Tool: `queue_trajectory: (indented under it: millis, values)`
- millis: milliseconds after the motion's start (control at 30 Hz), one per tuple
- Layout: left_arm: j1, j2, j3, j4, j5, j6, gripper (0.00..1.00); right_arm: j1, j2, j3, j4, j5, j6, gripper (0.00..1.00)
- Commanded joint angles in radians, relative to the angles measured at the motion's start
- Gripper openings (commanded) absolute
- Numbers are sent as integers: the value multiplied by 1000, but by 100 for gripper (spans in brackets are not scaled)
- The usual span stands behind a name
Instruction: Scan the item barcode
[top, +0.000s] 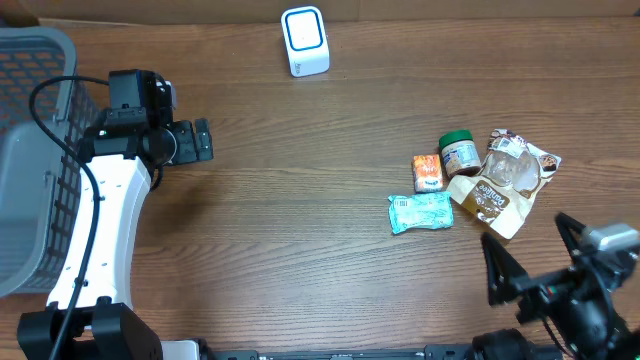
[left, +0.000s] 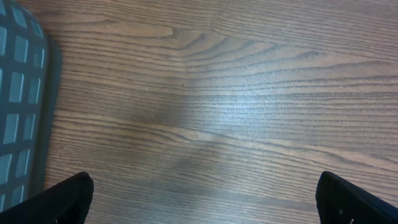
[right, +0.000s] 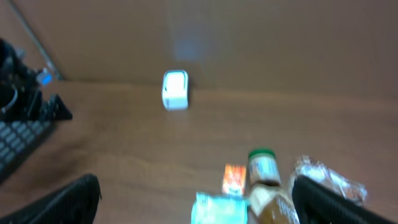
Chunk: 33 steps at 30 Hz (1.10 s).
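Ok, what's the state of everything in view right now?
left gripper: open, empty, beside the basket
right gripper: open, empty, at the near edge
scanner: upright, untouched
basket: standing at the table's left edge
jar: lying on its side, green lid on
orange box: beside the jar, untouched
teal packet: lying flat
brown pouch: lying flat

Left arm (top: 100, 220): I see it at 9 o'clock, wrist pointing toward 3.
Left gripper (top: 201, 140): jaws wide, empty.
Right gripper (top: 525, 240): 4 o'clock, jaws wide, empty.
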Motion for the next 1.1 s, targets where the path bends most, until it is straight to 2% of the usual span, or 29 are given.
queue_trajectory:
  millis: [0,200,367,567,1067]
  values:
    - [4,5,1,0,-6,29,99,-34,-68,-167,185,-167,-74,100]
    - [4,5,1,0,-6,29,100,-67,-167,-528,624,-193,-73,100]
    - [4,5,1,0,-6,29,99,-80,-279,-778,842,-193,-74,100]
    - [4,5,1,0,-6,29,100,-80,-394,-939,864,-152,-74,100]
    - [4,5,1,0,-6,29,99,-79,-440,-1146,944,-120,-62,100]
